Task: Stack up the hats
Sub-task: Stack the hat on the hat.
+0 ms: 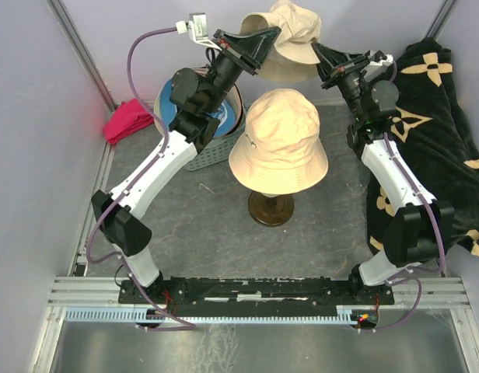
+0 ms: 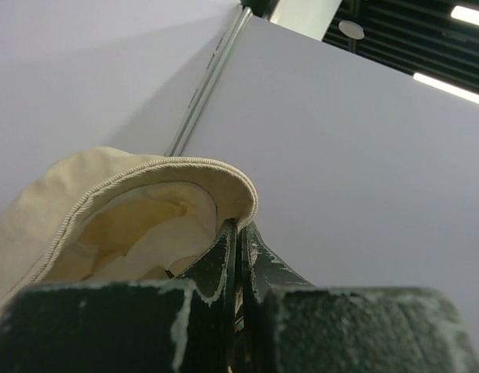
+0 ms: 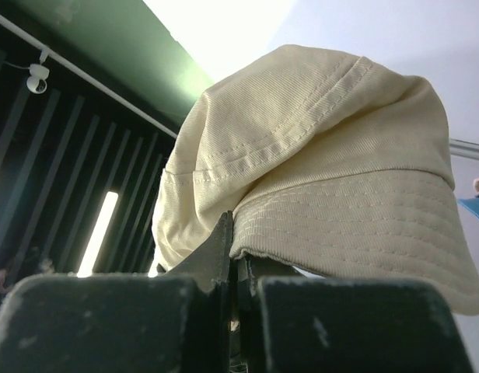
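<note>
A cream hat (image 1: 295, 31) hangs in the air at the back of the table, held by its brim from both sides. My left gripper (image 1: 275, 34) is shut on the left edge of the brim; in the left wrist view the brim of the cream hat (image 2: 107, 206) curls over the closed left gripper (image 2: 240, 227). My right gripper (image 1: 318, 51) is shut on the other side, and in the right wrist view the stitched brim of the cream hat (image 3: 325, 155) sits in the right gripper (image 3: 237, 221). A tan hat (image 1: 278, 140) rests on a stand below and nearer.
The stand's dark round base (image 1: 270, 208) sits mid-table. A teal basket (image 1: 211, 152) under my left arm holds something blue (image 1: 171, 109). A magenta cloth (image 1: 128, 120) lies at the left wall. A black cloth with beige flowers (image 1: 438, 116) drapes the right side.
</note>
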You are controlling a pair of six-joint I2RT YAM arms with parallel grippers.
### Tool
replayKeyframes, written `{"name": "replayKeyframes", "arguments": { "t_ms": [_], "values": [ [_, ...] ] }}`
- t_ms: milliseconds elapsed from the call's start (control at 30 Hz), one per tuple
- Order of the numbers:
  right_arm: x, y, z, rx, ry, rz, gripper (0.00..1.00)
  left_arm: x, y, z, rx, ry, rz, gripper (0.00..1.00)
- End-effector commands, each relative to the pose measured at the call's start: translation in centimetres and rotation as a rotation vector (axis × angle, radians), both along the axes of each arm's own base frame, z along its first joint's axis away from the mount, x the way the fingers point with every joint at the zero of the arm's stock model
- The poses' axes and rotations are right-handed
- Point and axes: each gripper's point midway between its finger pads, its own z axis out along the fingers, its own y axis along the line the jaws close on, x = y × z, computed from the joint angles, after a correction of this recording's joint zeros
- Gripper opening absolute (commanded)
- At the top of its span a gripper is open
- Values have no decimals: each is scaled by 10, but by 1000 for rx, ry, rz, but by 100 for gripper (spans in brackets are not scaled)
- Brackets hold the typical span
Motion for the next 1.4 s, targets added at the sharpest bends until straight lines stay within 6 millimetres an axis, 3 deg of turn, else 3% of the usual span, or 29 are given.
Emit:
{"name": "replayKeyframes", "arguments": {
  "t_ms": [0,467,833,1367],
  "values": [
    [-27,-21,28,1,-150,-44,2,-60,31,47,-70,-164,-59,3],
    [-58,-24,21,-30,-210,-30,2,-93,46,26,-28,-159,-86,3],
    [-87,-20,23,-96,-247,-26,2,-122,67,27,-15,-184,-73,3],
    [-121,-12,-12,-188,-218,-9,2,-147,88,-9,-47,-101,-108,3]
  ]
}}
